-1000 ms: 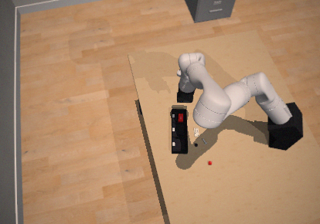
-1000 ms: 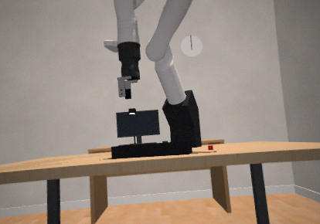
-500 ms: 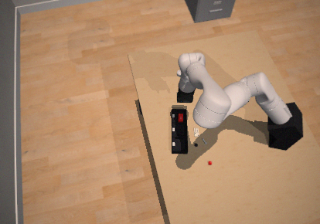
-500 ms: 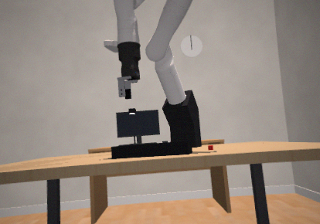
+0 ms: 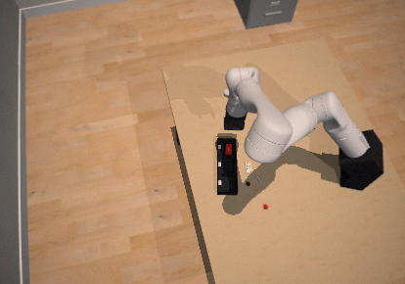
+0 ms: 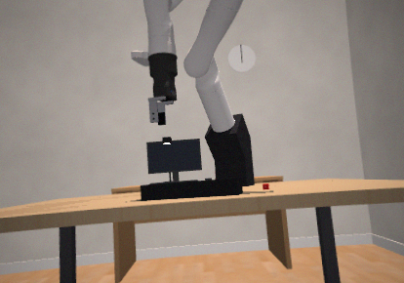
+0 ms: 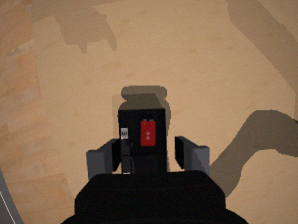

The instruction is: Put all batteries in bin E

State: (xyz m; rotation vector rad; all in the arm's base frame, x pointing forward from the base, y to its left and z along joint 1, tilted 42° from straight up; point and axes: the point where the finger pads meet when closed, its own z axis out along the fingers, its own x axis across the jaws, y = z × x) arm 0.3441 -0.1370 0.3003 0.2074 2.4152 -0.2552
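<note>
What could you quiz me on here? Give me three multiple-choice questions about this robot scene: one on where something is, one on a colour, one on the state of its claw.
1. Where does the gripper hang?
A. High above the row of black bins
B. Resting on the table
C. Beside the arm's base

2. What colour is the small cube lying loose on the table?
A. Blue
B. Red
C. Green

3. What state is the gripper in?
A. Shut on a battery
B. Shut on nothing
C. Open, holding nothing

Answers:
1. A: the exterior view shows it well above the bins, and the wrist view looks straight down at them.
2. B: the top view shows a red cube apart from the bins.
3. C: the fingers stand wide apart, with nothing between them.
</note>
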